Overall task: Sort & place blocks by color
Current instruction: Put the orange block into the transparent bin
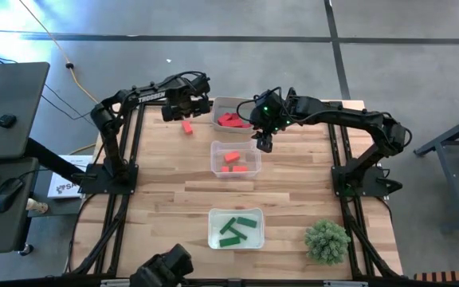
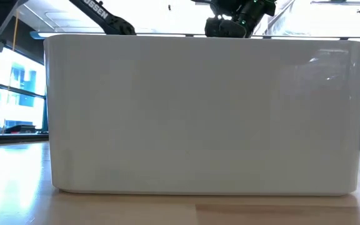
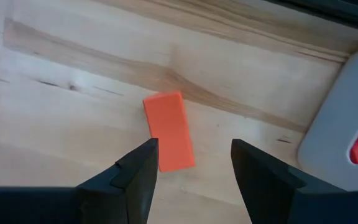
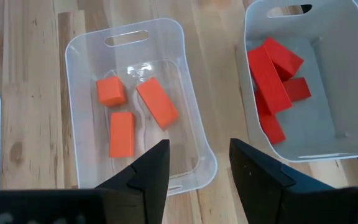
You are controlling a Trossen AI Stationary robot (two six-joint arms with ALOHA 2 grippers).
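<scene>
Both sets of jaws stand parted and hold nothing: the left gripper [image 3: 191, 163] hangs above one loose orange-red block [image 3: 169, 130] lying flat on the bare desk [image 1: 166, 191] near its far edge, and the right gripper [image 4: 197, 163] hovers empty over the far end of the middle tray [image 4: 191, 93]. Sorting appears almost finished. The far tray [image 4: 353, 74] holds the crimson blocks [image 4: 273, 81], the middle tray holds three orange-red blocks [image 4: 157, 102], and the near tray [image 1: 213, 227] holds the green blocks [image 1: 237, 229]. Only the loose block shows outside a tray; it looks to belong in the middle tray. In the left wrist view it lies roughly in line with the gap between the left fingers [image 3: 135, 171], just ahead of them, untouched. A potted plant [image 1: 327, 241] stands at the desk's near right corner, well apart from the work.
</scene>
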